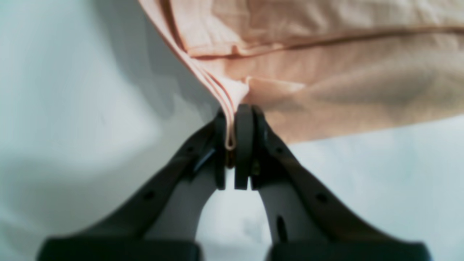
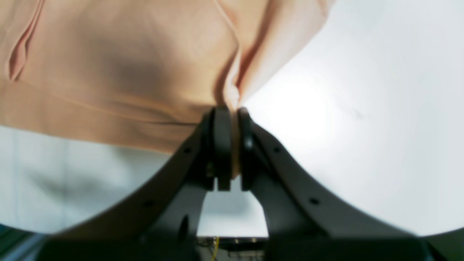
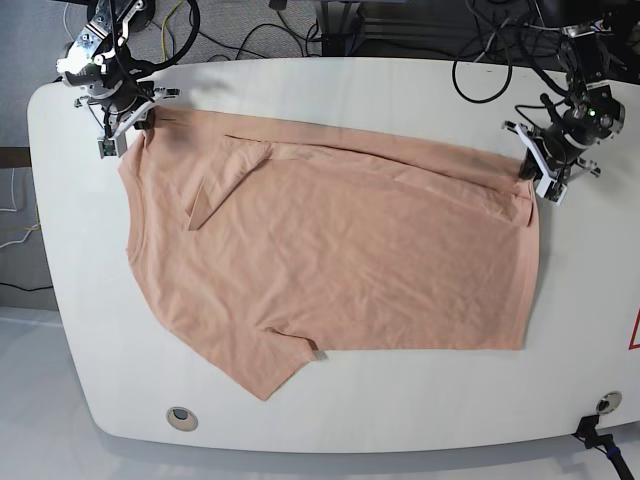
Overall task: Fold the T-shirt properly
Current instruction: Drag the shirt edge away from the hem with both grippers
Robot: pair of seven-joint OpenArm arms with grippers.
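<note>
The peach T-shirt [image 3: 340,250] lies spread over the white table [image 3: 330,410], plain side up, with its far edge pulled into a taut line between the two arms. My left gripper [image 1: 232,123] is shut on a doubled hem of the T-shirt [image 1: 326,79]; in the base view this left gripper [image 3: 533,175] sits at the shirt's far right corner. My right gripper [image 2: 232,119] is shut on a bunched fold of the T-shirt [image 2: 119,72]; in the base view this right gripper [image 3: 128,132] sits at the far left corner. One sleeve [image 3: 268,370] points toward the near edge.
Cables [image 3: 330,25] trail on the floor behind the table's far edge. Two round holes [image 3: 180,416] sit near the table's front corners. Bare tabletop [image 3: 420,90] shows beyond the shirt's far edge and along the front.
</note>
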